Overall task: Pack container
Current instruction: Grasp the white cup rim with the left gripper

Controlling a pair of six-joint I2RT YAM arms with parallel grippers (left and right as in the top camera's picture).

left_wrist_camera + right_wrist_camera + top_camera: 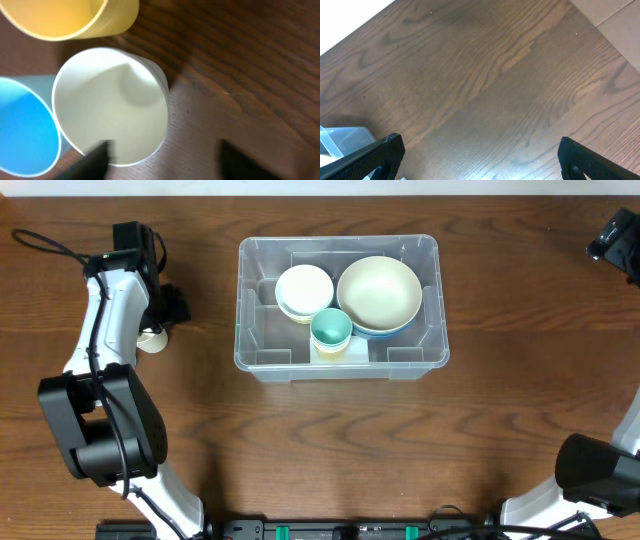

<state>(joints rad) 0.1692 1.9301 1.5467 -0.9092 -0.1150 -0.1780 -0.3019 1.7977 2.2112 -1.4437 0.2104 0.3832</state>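
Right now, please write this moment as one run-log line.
left pincer: open, over white cup rim | right pincer: open, above table | container: holds bowls, teal cup

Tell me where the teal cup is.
Overhead view: the teal cup sits inside the container, midway along its lower wall, between the white bowls and the large cream bowl.

Wood table (320, 460), clear container (262, 330), three cups (110, 105)

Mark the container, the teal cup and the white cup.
container (400, 366): overhead, front wall.
teal cup (331, 328): overhead, its inside.
white cup (110, 102): left wrist, its inside.
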